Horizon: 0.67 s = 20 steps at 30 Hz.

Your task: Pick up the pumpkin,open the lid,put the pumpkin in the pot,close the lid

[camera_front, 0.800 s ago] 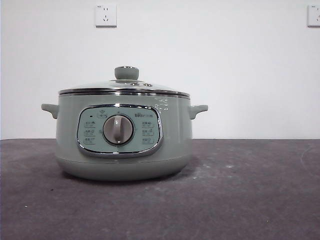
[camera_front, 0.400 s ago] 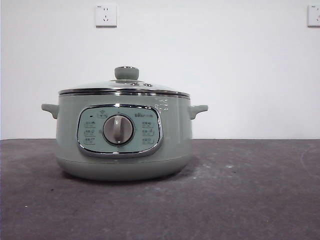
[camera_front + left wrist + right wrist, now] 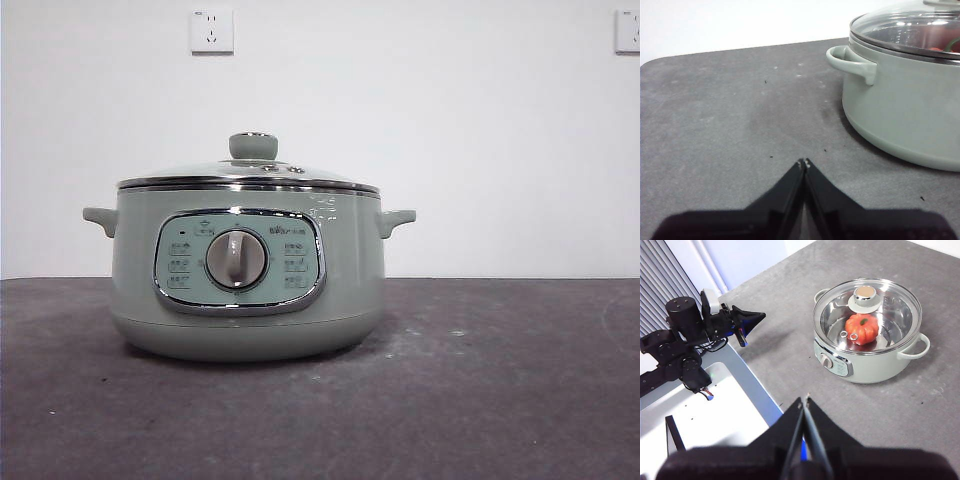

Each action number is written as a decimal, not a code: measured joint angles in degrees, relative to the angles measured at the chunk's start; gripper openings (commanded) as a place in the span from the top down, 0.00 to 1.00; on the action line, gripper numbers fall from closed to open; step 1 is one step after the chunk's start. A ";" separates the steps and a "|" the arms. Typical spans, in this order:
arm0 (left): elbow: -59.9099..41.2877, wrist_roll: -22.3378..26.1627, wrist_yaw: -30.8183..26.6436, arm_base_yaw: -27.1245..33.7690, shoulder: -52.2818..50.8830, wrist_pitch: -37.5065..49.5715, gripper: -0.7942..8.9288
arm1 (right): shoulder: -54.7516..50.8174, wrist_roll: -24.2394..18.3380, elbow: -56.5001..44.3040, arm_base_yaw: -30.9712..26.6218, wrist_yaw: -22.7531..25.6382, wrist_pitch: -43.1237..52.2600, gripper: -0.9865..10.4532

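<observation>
- The pumpkin [image 3: 862, 329] lies inside the pot [image 3: 248, 270], on the steel floor a little toward the control panel, seen through the glass from the right wrist view. Its green stem points up toward the glass; being round, it has no clear long axis.
- The lid [image 3: 248, 176] sits level on the pot's rim, closed, its sage-green knob [image 3: 253, 146] upright at the centre.
- The pot's dial [image 3: 237, 260] faces the front camera; side handles stick out at 3 and 9 o'clock.
- The left gripper [image 3: 804, 163] has its jaws pressed together, empty, low over the grey table [image 3: 730, 115]; the pot stands near it, apart from it.
- The right gripper [image 3: 805, 399] is likewise closed on nothing, high above the table, well away from the pot and pumpkin.
</observation>
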 measured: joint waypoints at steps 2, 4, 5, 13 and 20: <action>0.00 0.00 -0.02 0.00 0.00 0.00 0.92 | 0.00 -0.02 0.00 0.00 0.02 0.00 0.91; 0.00 0.00 -0.02 0.00 0.00 0.00 0.92 | 0.00 0.00 0.00 0.00 0.02 0.00 0.91; 0.00 0.00 0.00 0.00 0.00 0.00 0.92 | 0.00 0.00 0.00 0.00 0.02 0.00 0.91; 0.00 0.00 0.00 0.00 0.00 0.00 0.92 | 0.00 0.00 0.00 0.00 0.02 0.00 0.91; 0.00 -0.02 -0.02 0.00 0.00 0.00 0.92 | -2.10 -3.72 -0.11 -5.49 -0.04 0.52 0.91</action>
